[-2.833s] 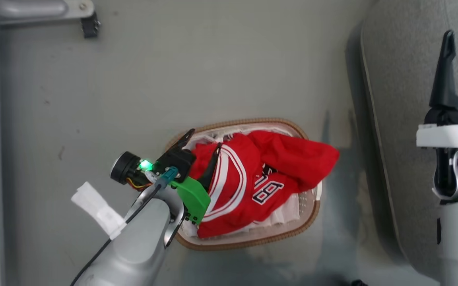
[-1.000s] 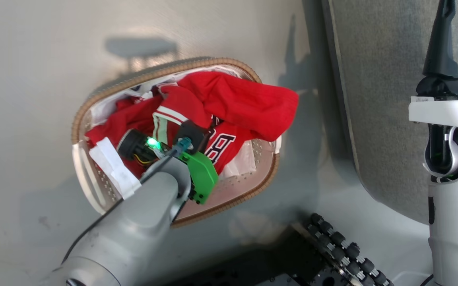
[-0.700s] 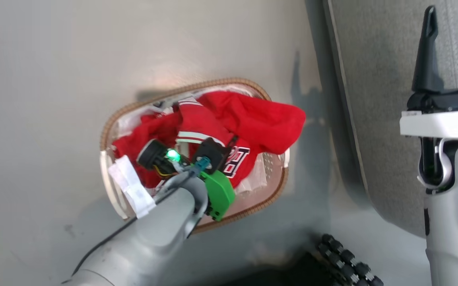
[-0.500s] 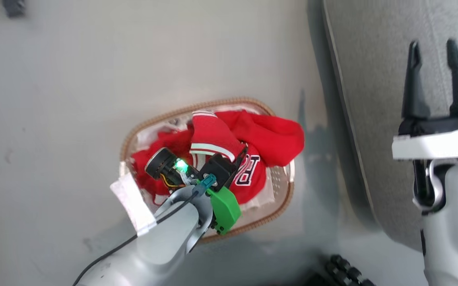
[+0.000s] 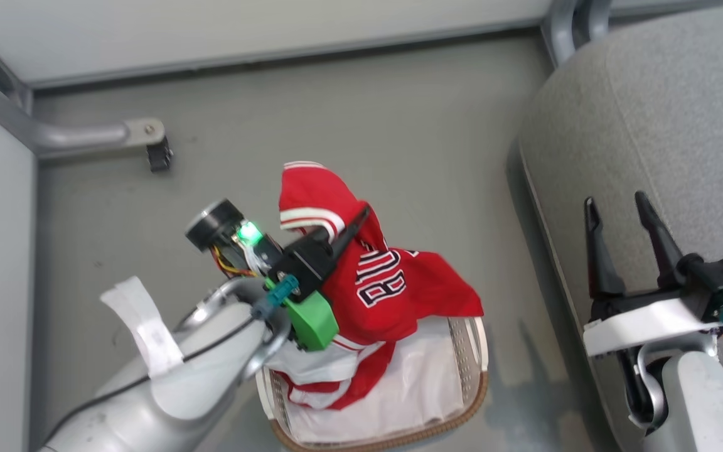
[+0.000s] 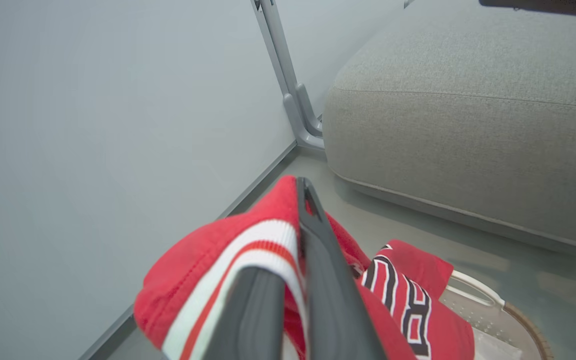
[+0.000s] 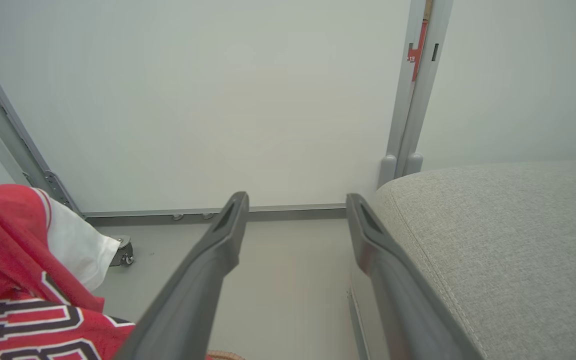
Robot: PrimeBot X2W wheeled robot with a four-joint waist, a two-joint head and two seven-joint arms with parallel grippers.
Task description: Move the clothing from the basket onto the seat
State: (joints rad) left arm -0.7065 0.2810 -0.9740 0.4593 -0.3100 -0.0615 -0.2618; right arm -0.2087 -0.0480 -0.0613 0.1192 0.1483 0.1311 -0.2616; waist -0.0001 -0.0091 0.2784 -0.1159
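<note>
**Jersey lifted, still trailing into the basket**

Your left gripper point(image 5: 361, 216) is clamped shut on the white-striped trim of the bright red sports jersey with black-and-white lettering point(image 5: 374, 295). A second ago it was buried low in the heap. Now it is raised, and the jersey hangs from it in a peak above the oval cream-white perforated laundry basket with the brown woven-look rim point(image 5: 471, 402). The head camera has also swung, so judge the lift by the cloth, not by where the basket sits in view.

The jersey's lower part still drapes into the basket. More red fabric with white stripes lies under it on the plain white crinkly sheet point(image 5: 424, 383). You cannot tell from here whether that is the same garment or a second one.

The pick looks good, but the carry is not yet done. The large grey woven-fabric upholstered seat point(image 5: 663, 125) lies well apart, to the right across the grey floor point(image 5: 368, 113). Your right gripper point(image 5: 615, 201) hovers over the seat's edge, fingers spread and empty as before. Expect the hem to drag on the rim.
</note>
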